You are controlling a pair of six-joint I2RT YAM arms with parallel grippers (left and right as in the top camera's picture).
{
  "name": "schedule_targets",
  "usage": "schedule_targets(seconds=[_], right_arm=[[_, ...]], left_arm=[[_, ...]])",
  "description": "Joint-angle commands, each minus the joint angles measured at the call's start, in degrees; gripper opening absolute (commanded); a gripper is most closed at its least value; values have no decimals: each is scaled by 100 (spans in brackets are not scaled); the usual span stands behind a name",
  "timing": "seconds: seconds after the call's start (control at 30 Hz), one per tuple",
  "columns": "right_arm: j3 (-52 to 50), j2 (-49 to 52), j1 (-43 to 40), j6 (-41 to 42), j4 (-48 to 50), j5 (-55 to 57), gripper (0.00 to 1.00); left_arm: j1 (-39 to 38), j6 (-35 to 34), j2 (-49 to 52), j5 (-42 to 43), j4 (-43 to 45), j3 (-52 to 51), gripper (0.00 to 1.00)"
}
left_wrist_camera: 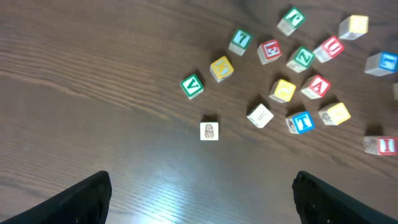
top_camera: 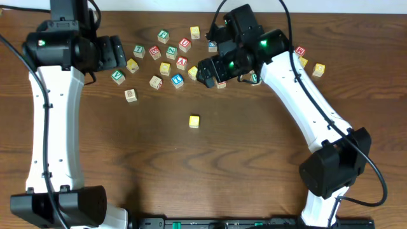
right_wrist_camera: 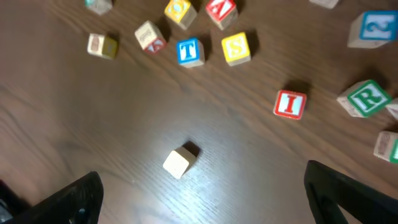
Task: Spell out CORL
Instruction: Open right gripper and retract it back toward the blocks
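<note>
While both my claws hung over the table (top_camera: 210, 165), neither held anything. My left claw (left_wrist_camera: 202, 180) was spread wide above bare wood, and my right claw (right_wrist_camera: 202, 177) was spread just as wide, with one yellow cube (right_wrist_camera: 177, 163) lying just ahead of the gap between its fingers (right_wrist_camera: 348, 193) and touching neither. That cube sat flat and alone near the middle of the table, well apart from the rest. From overhead its yellow face was up and its edges were nearly square to the table's. From my right wrist it showed only plain faces, turned a little, so I could not read its letter. The R cube (right_wrist_camera: 367, 98) sat off to the right beyond it, its green letter up and leaning slightly, near a red I cube (right_wrist_camera: 290, 103). Farther up the table lay the scatter (top_camera: 168, 60) of letter cubes, about sixteen by my count, with three more cubes (top_camera: 303, 62) to the right of my right arm.
</note>
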Motion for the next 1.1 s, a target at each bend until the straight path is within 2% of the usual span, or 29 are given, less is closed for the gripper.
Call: schedule_targets(seconds=[0.0,0.2,0.47,0.7,1.07], right_arm=[[505,-92,-131,280,-101,-15,97],[739,-92,-459,280,-221,-9,98],[737,-83,-994,254,-439,229,99],[734,-79,-1117,254,-699,885,99],[702,-52,-1132,262,-796,1226,99]], left_arm=[[15,120,-46,203,-116,396,92],[-203,337,-42,310,-133,621,95],[-595,221,221,310,-131,619,95],[-953,133,726,310,42,619,95],[-1228,133,1163,313,216,616,95]])
